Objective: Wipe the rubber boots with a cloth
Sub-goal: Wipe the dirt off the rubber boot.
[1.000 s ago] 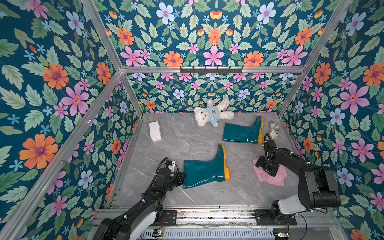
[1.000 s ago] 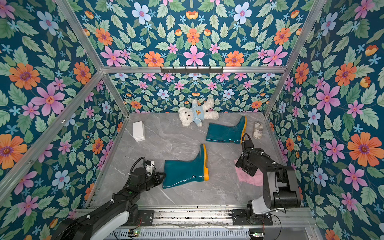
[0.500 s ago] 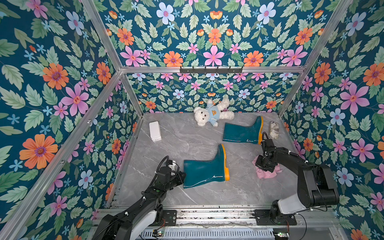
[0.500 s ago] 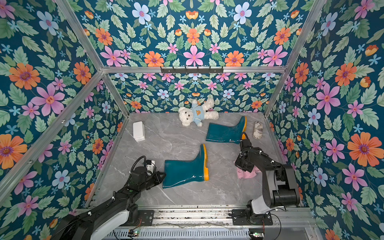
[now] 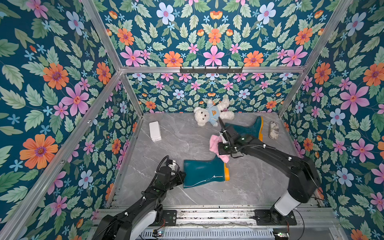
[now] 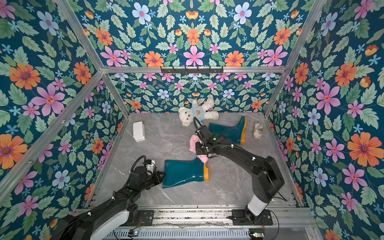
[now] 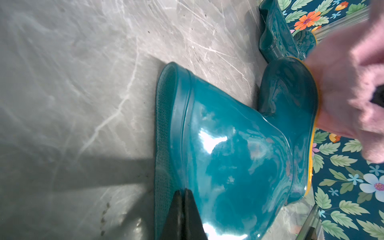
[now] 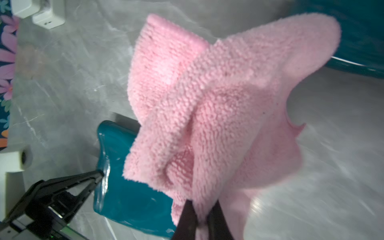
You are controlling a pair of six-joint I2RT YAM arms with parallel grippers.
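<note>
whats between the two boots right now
The pink cloth, pinched in the right gripper, hangs between the near boot and the far boot; both top views show it.

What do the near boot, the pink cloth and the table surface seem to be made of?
Near boot: probably rubber or soft plastic, glossy; sharp bright highlights on its teal shaft.
Pink cloth: likely microfibre terry, matte; tiny fuzzy loops.
Table surface: grey stone or marble-look laminate, faintly shiny; white veins.

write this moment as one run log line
left claw: shut on near boot rim | right claw: shut on cloth | cloth: hanging by near boot's toe, contact unclear
</note>
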